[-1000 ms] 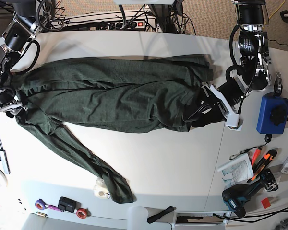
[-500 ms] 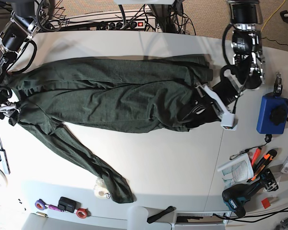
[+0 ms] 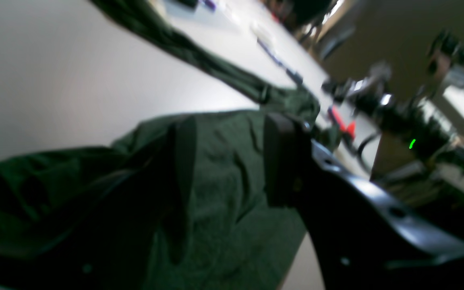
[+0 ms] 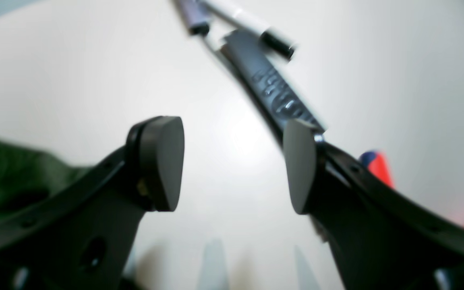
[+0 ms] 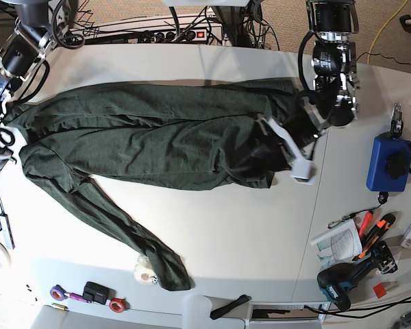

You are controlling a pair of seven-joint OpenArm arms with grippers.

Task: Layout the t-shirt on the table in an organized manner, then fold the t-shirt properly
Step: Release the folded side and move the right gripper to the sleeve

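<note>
Garment: dark forest-green knit long-sleeved t-shirt (image 5: pixel 151 133), spread across the far half of the white smooth table (image 5: pixel 246 226), one sleeve trailing toward the near edge. Right gripper (image 4: pixel 232 169), left edge: jaws released, empty. Left gripper (image 5: pixel 277 147): part open, empty, above shirt's right end. Step: laying out, probably; next, pulling fabric flat.

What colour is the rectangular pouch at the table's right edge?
The pouch is bright blue with a dark patch on top; the base view shows it best.
</note>
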